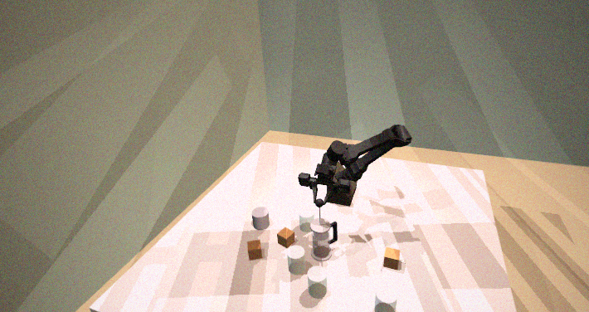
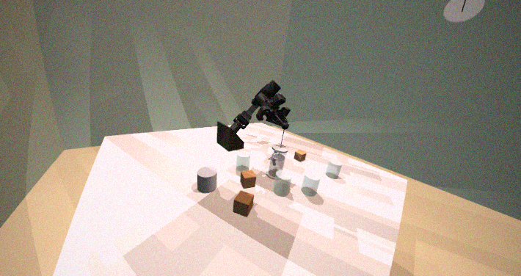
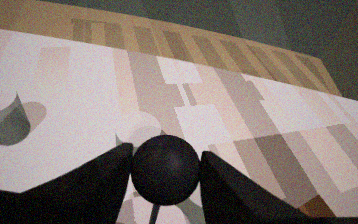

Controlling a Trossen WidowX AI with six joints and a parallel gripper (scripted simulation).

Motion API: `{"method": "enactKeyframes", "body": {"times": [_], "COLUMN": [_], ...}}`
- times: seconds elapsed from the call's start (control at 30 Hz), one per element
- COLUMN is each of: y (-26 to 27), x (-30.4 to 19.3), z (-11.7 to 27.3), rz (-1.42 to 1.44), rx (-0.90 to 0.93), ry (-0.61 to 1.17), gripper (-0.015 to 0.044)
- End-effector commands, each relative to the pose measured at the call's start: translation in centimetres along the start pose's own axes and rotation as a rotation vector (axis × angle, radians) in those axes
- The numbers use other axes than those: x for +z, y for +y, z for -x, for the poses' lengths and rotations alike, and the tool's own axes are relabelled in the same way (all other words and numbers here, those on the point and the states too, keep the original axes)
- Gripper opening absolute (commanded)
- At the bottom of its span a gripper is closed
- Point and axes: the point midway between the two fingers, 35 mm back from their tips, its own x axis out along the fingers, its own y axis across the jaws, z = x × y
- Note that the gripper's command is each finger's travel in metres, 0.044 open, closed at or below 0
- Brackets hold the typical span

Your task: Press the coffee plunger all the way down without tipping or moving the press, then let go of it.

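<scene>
My gripper (image 3: 166,156) pinches the dark round plunger knob (image 3: 166,169) between both fingers. The thin rod runs down to the upright glass coffee press (image 1: 322,239) on the table (image 1: 535,196).

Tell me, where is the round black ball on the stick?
In the wrist view, the plunger knob sits pinched between the gripper fingers, above the coffee press.
</scene>
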Motion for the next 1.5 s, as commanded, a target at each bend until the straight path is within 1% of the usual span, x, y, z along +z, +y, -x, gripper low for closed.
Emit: {"method": "enactKeyframes", "body": {"times": [0.0, 0.93, 1.47], "y": [-0.2, 0.2, 0.1], "x": [-2.5, -6.2, -5.9], "z": [-1.1, -3.7, -4.3], "rz": [-0.032, -0.036, -0.035], "rx": [0.001, 0.007, 0.008], "ry": [0.048, 0.041, 0.040], "gripper": [0.0123, 0.0123, 0.0123]}}
